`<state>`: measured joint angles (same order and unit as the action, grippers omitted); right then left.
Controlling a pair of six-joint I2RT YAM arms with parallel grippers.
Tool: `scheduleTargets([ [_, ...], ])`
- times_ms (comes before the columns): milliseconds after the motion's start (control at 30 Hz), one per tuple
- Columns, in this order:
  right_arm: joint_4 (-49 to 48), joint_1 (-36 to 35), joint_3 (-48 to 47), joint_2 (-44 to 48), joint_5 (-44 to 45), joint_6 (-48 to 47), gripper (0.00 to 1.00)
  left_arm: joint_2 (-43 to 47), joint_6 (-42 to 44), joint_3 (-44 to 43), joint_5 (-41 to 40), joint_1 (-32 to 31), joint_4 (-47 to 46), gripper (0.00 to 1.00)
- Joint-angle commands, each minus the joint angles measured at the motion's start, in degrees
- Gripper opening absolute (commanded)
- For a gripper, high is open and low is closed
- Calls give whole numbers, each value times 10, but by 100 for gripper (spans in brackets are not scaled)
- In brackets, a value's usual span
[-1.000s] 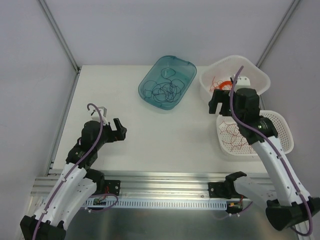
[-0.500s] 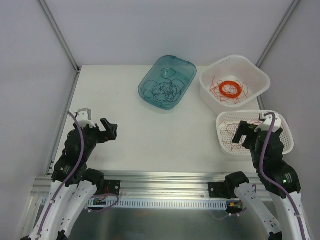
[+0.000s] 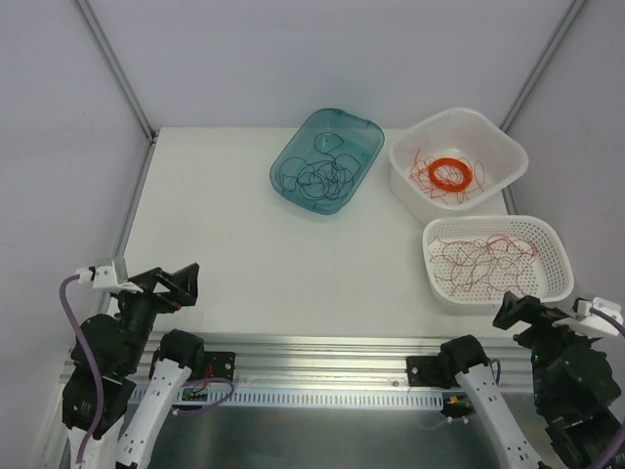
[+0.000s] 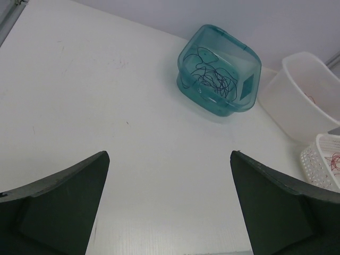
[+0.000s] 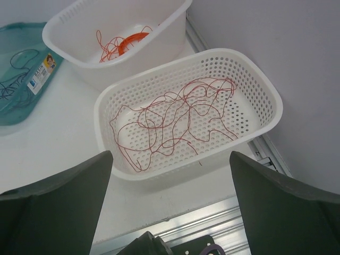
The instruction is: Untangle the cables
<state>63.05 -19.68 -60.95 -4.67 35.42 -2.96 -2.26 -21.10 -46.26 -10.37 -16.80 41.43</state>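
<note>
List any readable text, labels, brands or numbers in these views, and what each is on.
Nothing is legible in any view.
Sticker on the teal tub: printed words and a small picture, too blurred to read.
White tub: no markings visible.
Perforated basket: no markings visible.

White table (image 3: 225, 234): teal tub (image 3: 356, 137), white tub (image 3: 493, 137), perforated basket (image 3: 555, 256) (nearest, right)
</note>
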Motion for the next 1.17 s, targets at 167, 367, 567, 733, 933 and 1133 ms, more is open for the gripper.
scheduleTargets([
  [167,84,0,-44,56,10,27,97,43,-34,-45,-18,2,60,99],
  [367,93,-4,-50,70,-2,45,97,56,-53,-52,-3,2,76,99],
  [567,96,-7,-52,65,-7,45,97,62,-62,-66,0,2,101,99],
  [733,95,-10,-52,66,-7,45,97,65,-71,-69,-1,1,110,99],
  [933,93,-11,-51,65,-8,45,97,63,-75,-68,-3,2,114,99],
  [1133,89,-19,-47,59,-5,45,97,60,-76,-68,-4,2,114,99],
])
